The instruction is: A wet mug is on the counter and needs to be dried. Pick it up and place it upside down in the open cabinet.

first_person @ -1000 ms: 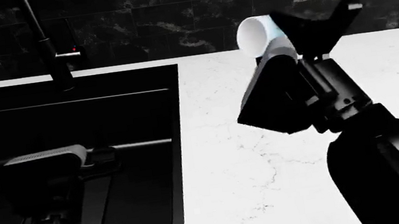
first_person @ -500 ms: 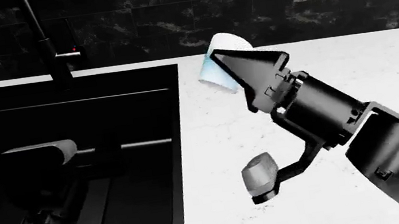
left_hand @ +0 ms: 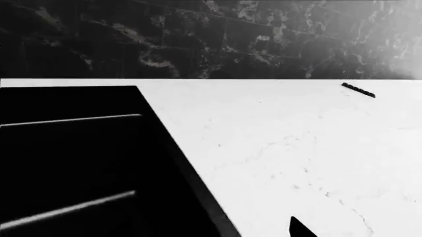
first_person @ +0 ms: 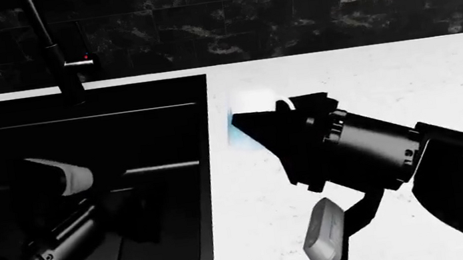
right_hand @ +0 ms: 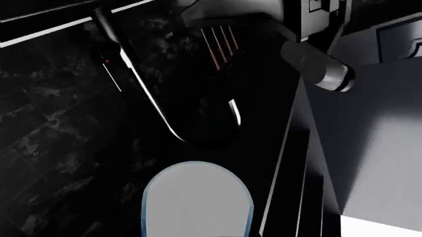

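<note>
The mug (first_person: 244,107) is held off the counter (first_person: 403,74) by my right gripper (first_person: 256,125), which is shut on it just right of the sink's edge. It shows as a white body with a light-blue band, tipped on its side. In the right wrist view the mug (right_hand: 197,202) fills the lower middle as a pale rounded shape with a blue rim. My left arm (first_person: 60,193) hangs over the black sink (first_person: 206,174). Only one dark fingertip (left_hand: 298,230) shows in the left wrist view. The open cabinet is out of view.
A black faucet (first_person: 62,65) rises behind the sink, against the dark marbled backsplash (first_person: 287,8); the right wrist view shows the faucet (right_hand: 142,94) too. A short black strip (left_hand: 358,90) lies on the counter (left_hand: 297,138) near the wall.
My right arm has swung the mug down and left, from beside the backsplash to the sink's right edge, rolling its wrist. The left arm has risen and turned over the sink.
</note>
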Robot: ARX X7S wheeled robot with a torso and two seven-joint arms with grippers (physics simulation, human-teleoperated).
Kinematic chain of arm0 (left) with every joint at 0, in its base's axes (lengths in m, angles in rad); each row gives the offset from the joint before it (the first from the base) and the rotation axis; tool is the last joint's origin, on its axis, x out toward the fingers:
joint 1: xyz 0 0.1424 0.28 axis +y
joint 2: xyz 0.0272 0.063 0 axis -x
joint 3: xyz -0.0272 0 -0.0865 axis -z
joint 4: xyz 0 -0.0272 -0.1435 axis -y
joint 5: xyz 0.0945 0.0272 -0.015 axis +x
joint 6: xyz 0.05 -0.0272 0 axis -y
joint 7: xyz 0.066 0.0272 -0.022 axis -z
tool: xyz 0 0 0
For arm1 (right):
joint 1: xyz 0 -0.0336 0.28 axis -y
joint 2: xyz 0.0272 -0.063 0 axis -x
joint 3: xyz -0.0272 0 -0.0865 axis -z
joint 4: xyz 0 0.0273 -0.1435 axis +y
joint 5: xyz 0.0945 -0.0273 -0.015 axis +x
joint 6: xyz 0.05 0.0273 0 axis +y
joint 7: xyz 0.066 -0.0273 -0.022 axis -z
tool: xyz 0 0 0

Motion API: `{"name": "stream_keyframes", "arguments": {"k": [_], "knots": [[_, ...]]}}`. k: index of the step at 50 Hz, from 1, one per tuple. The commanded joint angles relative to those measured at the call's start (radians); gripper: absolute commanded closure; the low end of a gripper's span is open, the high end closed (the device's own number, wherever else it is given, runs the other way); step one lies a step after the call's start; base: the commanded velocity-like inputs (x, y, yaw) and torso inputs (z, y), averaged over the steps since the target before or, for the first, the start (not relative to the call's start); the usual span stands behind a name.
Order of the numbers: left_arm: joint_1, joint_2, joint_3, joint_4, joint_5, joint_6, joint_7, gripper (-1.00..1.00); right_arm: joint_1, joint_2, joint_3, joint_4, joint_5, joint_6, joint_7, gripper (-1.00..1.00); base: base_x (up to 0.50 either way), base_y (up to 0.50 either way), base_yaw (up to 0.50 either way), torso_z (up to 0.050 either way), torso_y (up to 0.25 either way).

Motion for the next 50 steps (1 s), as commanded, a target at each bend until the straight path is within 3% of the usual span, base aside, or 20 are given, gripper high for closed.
{"name": "stream_keyframes", "arguments": {"k": [1, 6, 15, 36, 50], "knots": [[-0.084, -0.151, 0.054, -0.005, -0.121, -0.13, 0.198, -1.0, 0.014, 0.007, -0.002, -0.013, -0.049, -0.022, 0.004, 1.0, 0.0, 0.0, 0.0, 0.0, 0.0], [-0.121, -0.15, 0.08, -0.04, -0.115, -0.122, 0.257, -1.0, 0.007, 0.01, -0.003, -0.027, -0.051, -0.02, 0.002, 1.0, 0.0, 0.0, 0.0, 0.0, 0.0], [-0.169, -0.157, 0.108, -0.026, -0.158, -0.156, 0.26, -1.0, -0.001, 0.004, -0.003, -0.021, -0.062, -0.021, 0.014, 1.0, 0.0, 0.0, 0.0, 0.0, 0.0], [-0.325, -0.123, 0.113, -0.087, -0.368, -0.202, 0.173, -1.0, -0.052, 0.014, -0.011, -0.053, -0.137, 0.013, 0.043, 1.0, 0.0, 0.0, 0.0, 0.0, 0.0], [-0.352, -0.135, 0.114, -0.137, -0.338, -0.183, 0.183, -1.0, -0.084, 0.037, -0.011, -0.093, -0.165, 0.044, 0.053, 1.0, 0.0, 0.0, 0.0, 0.0, 0.0]]}}
